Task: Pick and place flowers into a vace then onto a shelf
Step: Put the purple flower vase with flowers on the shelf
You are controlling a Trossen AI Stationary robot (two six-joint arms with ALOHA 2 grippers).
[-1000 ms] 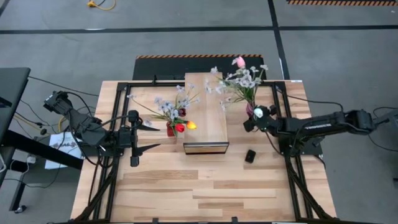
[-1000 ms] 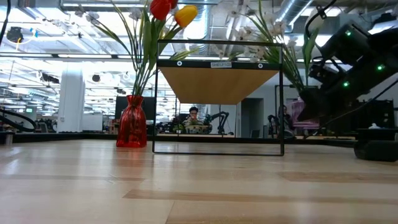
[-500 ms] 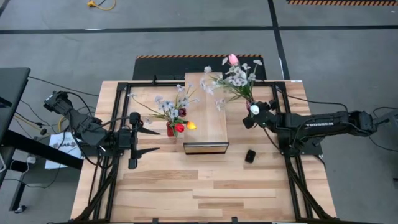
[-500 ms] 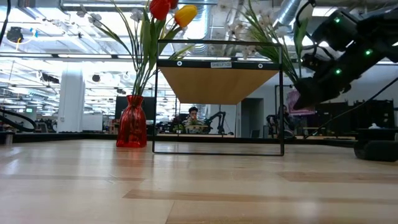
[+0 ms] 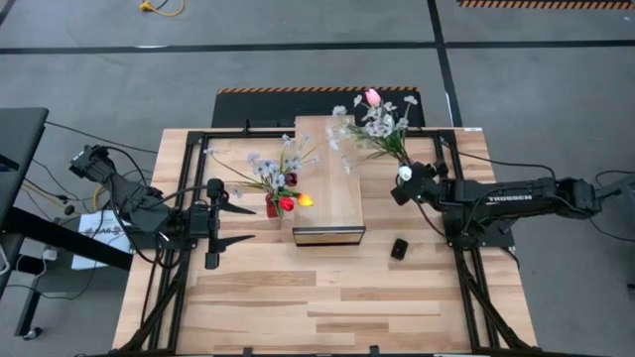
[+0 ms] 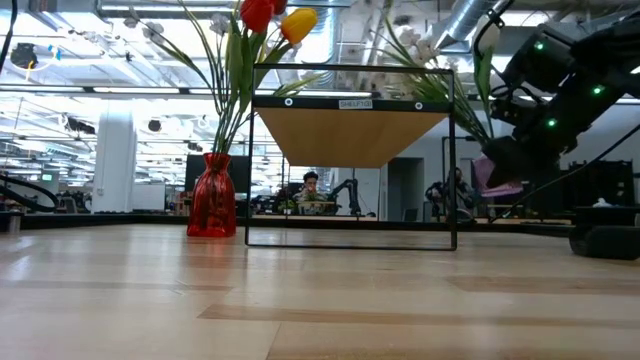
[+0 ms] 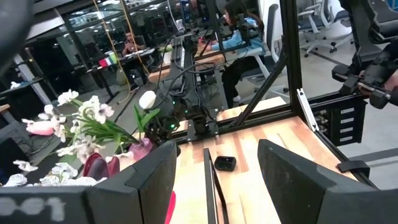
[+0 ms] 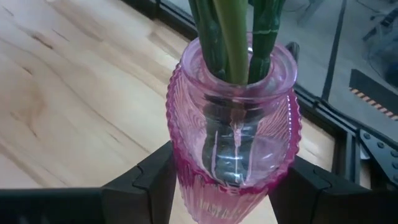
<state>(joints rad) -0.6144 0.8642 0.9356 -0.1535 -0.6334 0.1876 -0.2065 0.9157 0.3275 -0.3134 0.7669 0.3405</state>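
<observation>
Red vase (image 5: pixel 272 206) beside shelf (image 5: pixel 327 188); black block (image 5: pixel 399 248) nearby.

I read "TROSSEN" in white on my right arm (image 5: pixel 511 198). A small label on the shelf (image 6: pixel 355 103) frame was illegible.

Front half of tabletop (image 5: pixel 317 307) bare wood, open passage. Shelf (image 5: pixel 327 183) blocks centre; its plank top unoccupied. Red vase (image 5: pixel 272 206) with flowers (image 5: pixel 273 169) crowds shelf's left side. Small black object (image 5: pixel 399 248) lies right of shelf. Pink vase's bouquet (image 5: pixel 375 124) overhangs shelf's far right corner.
</observation>
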